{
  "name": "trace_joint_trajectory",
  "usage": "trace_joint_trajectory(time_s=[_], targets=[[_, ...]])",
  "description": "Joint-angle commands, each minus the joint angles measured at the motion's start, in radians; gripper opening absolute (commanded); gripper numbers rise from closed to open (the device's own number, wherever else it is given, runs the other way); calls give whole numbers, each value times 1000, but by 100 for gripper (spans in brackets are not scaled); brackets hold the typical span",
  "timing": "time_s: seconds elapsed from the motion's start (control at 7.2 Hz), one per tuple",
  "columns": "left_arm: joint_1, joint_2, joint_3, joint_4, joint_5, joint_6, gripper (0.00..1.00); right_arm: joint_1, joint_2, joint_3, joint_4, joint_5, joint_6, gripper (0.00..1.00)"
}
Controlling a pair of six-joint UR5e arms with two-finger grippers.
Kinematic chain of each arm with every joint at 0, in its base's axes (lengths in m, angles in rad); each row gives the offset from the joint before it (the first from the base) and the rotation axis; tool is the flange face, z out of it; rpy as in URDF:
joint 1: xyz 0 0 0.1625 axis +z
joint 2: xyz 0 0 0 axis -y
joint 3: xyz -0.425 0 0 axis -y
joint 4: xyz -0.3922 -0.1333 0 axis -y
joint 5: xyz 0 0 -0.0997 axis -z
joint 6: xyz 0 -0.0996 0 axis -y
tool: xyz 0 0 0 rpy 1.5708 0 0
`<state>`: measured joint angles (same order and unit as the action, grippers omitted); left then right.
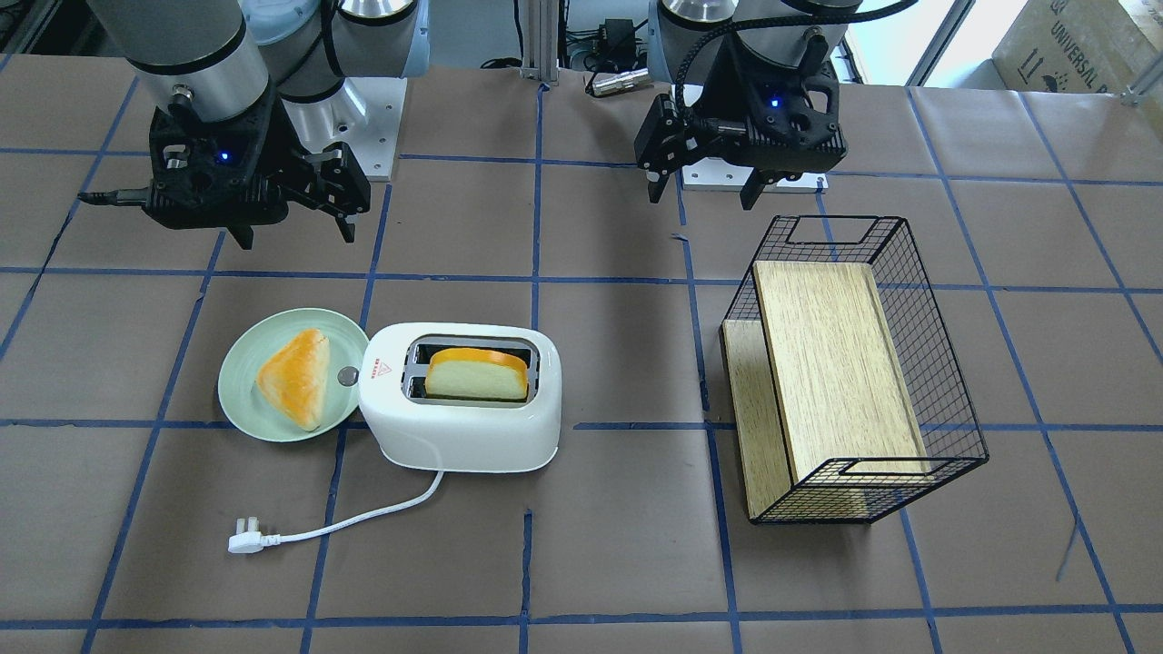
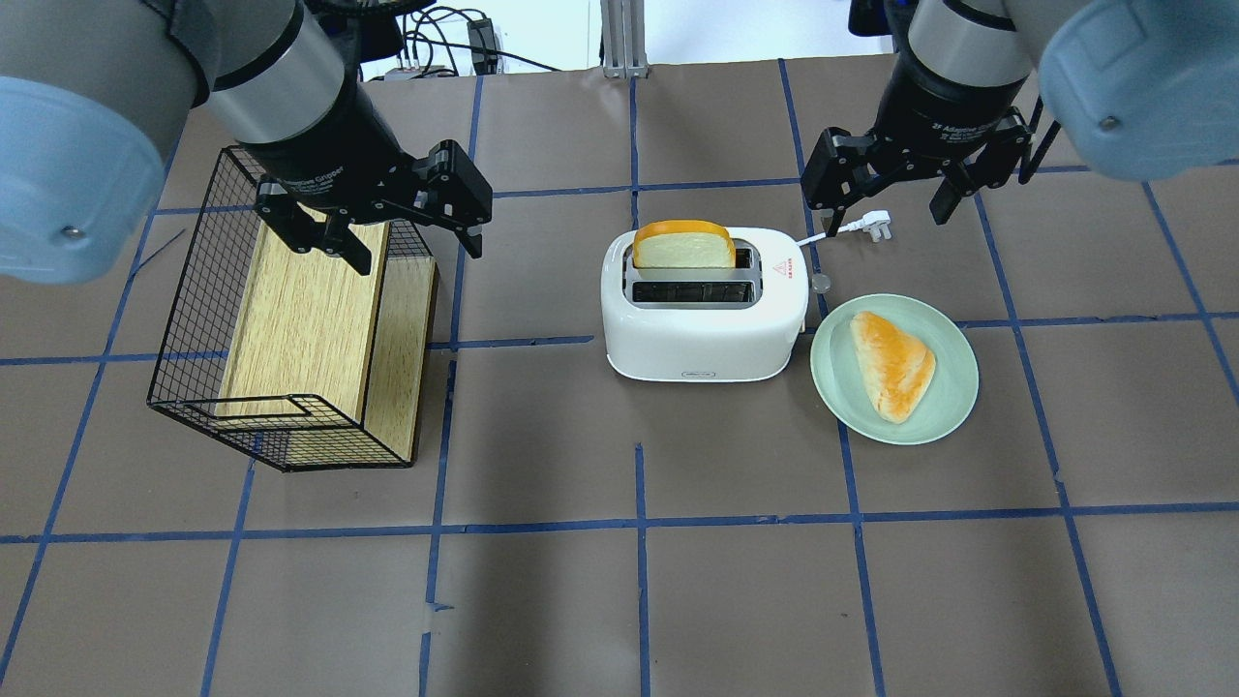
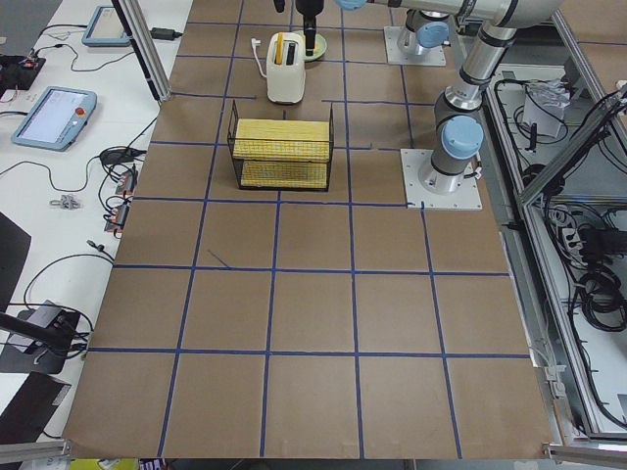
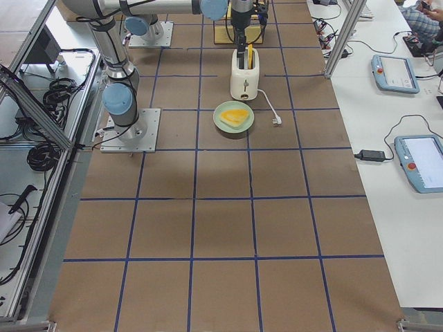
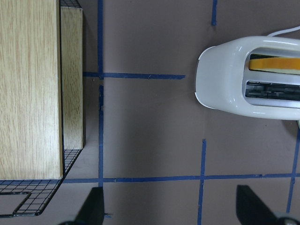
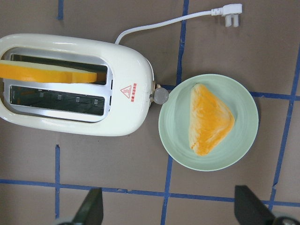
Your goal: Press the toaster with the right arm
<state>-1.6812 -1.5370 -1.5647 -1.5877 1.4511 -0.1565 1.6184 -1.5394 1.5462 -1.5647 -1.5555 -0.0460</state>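
The white toaster [image 1: 459,436] stands mid-table with a slice of bread [image 1: 477,374] upright in one slot. Its silver lever knob [image 1: 347,374] juts from the end that faces the plate. It also shows in the overhead view [image 2: 702,334] and in the right wrist view [image 6: 126,108], where the knob [image 6: 161,96] is raised. My right gripper [image 1: 295,234] hangs open and empty above the table, behind the toaster's knob end and apart from it; in the overhead view [image 2: 881,208] it hovers over the plug. My left gripper [image 2: 416,252] is open and empty over the basket's edge.
A green plate [image 1: 241,400] with a triangular bun [image 1: 295,377] touches the toaster's knob end. The white cord ends in a plug [image 1: 245,542] on the table. A black wire basket [image 1: 945,363] holding a wooden board stands upright under the left arm.
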Motion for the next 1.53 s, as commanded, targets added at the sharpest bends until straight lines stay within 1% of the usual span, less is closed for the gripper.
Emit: trace_joint_trajectory(time_s=[0.0,0.42,0.69,0.97,1.39], targets=[[0,0,0,0,0,0,100,0,2,0,-3,0,0,100],[0,0,0,0,0,0,100,-3,-4,0,3,8,3,100],[0,0,0,0,0,0,100,-6,-19,0,64,23,-11,100],[0,0,0,0,0,0,100,0,-16,0,57,9,-2,100],[0,0,0,0,0,0,100,3,-11,0,49,15,8,100]])
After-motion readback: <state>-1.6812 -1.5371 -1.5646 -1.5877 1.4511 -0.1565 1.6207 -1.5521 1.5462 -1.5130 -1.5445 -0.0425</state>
